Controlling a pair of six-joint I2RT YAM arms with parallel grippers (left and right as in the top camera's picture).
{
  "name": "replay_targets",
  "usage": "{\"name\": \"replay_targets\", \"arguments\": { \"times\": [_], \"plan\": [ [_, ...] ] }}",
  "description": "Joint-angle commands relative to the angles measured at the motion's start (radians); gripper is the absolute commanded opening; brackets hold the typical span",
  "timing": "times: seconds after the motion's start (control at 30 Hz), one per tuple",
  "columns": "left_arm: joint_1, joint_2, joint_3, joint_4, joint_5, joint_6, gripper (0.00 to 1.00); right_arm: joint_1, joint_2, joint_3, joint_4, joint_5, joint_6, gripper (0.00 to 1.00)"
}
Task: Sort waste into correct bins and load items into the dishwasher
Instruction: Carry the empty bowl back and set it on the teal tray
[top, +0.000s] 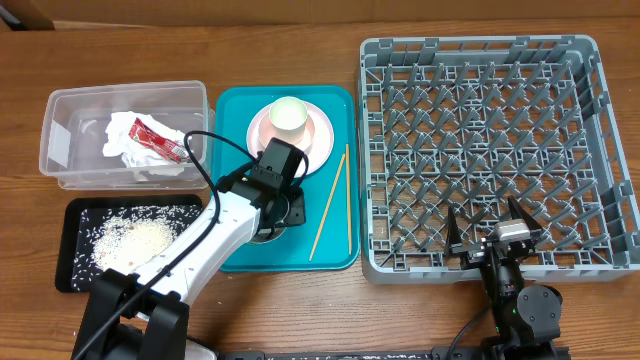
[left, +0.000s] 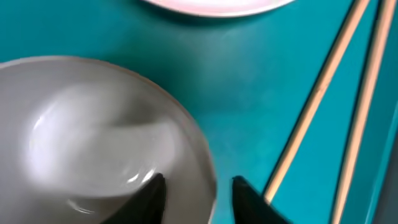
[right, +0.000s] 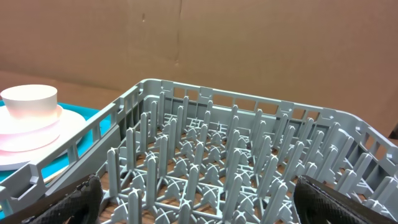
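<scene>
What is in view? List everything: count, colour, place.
clear rectangular plastic tub: one, clear, far left.
crumpled white paper napkin: one, white, in tub.
small red sauce packet: one, red, on napkin.
shallow black rectangular tray: one, black, near left.
loose cooked rice scraps: many, whitish, in black tray.
teal rectangular serving tray: one, teal, centre.
pale pink round plate: one, pink, on teal tray.
cream cup: one, cream, on plate.
thin wooden chopsticks: two, tan, on teal tray.
pale grey round bowl: one, grey, on teal tray.
large square grey plastic dish rack: one, grey, right.
left fingers: two, black, open astride bowl rim.
right fingers: two, black, open over rack's near edge.
</scene>
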Motion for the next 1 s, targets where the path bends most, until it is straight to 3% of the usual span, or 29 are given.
{"name": "replay_targets", "arguments": {
  "times": [0.0,0.27,0.43,0.53,0.57,0.6,0.63,0.97],
  "plan": [
    [0.003,0.009,0.056,-0.001,-0.01,0.003,0.41,-0.003,-0.01,-0.01,0.003,0.008,-0.003,1.0],
    [0.018,0.002,0.289,-0.143,-0.01,0.004,0.41,-0.003,-0.01,-0.01,0.003,0.008,-0.003,1.0],
    [0.024,0.0,0.456,-0.228,-0.017,0.076,0.45,-0.003,-0.01,-0.01,0.003,0.009,-0.003,1.0],
    [0.029,0.0,0.531,-0.277,-0.089,0.101,0.53,-0.003,-0.01,-0.01,0.003,0.009,-0.003,1.0],
    [0.033,0.0,0.538,-0.284,-0.111,0.1,0.69,-0.003,-0.01,-0.01,0.003,0.012,-0.004,1.0],
    [0.037,0.0,0.541,-0.291,-0.14,0.101,0.94,-0.003,-0.01,-0.01,0.004,0.016,-0.003,1.0],
    [0.041,0.0,0.541,-0.298,-0.158,0.101,1.0,-0.003,-0.01,-0.01,0.004,0.015,-0.003,1.0],
    [0.06,0.004,0.541,-0.372,-0.219,0.1,1.0,-0.002,-0.01,-0.01,0.008,-0.089,-0.003,1.0]
  ]
}}
